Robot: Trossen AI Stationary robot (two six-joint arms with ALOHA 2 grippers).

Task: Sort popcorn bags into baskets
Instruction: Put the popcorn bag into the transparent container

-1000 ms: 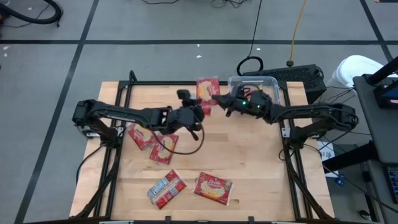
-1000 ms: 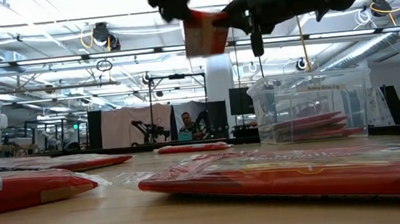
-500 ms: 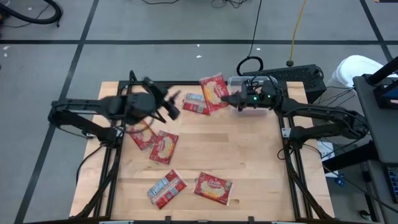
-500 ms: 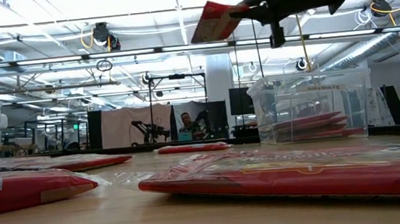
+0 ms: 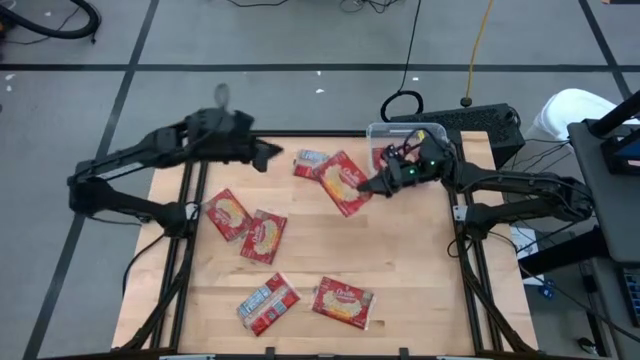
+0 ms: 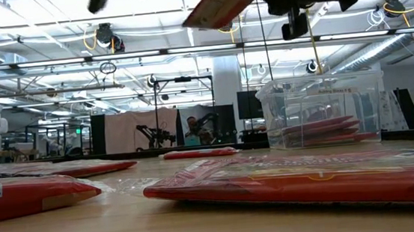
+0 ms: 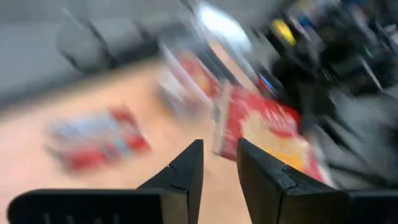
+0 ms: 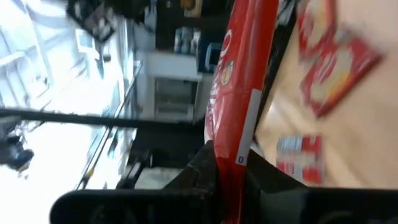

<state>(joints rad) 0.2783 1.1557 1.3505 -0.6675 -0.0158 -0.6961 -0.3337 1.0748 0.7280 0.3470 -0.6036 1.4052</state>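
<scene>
My right gripper (image 5: 372,187) is shut on a red popcorn bag (image 5: 343,182), held in the air over the table's far middle; the low view shows that bag (image 6: 216,2) high and slanted. The clear basket (image 5: 405,128) stands at the far right, partly under my right arm, with bags (image 6: 321,130) inside it. My left gripper (image 5: 268,156) hovers at the far left, its fingers (image 7: 219,146) a little apart with nothing between them. Another bag (image 5: 312,163) lies flat near the far edge. My right gripper pinches the bag's edge on the basket's side (image 8: 239,163) between its two fingers. The fingers come about level from the table's right. The bag is lifted clear and stretches away from the fingers, tilted, its popcorn picture facing up.
Several more red bags lie flat on the wooden table: two at mid left (image 5: 226,213) (image 5: 264,236) and two near the front edge (image 5: 267,303) (image 5: 343,303). Bare wood lies at the middle and right. A black box-like case sits behind the basket.
My left gripper has come away from the bag that both grippers were at, drawn back toward the table's far left, risen and rolled. My right gripper keeps the bag and has shifted a little toward the near edge; the bag has tipped from upright to slanting.
</scene>
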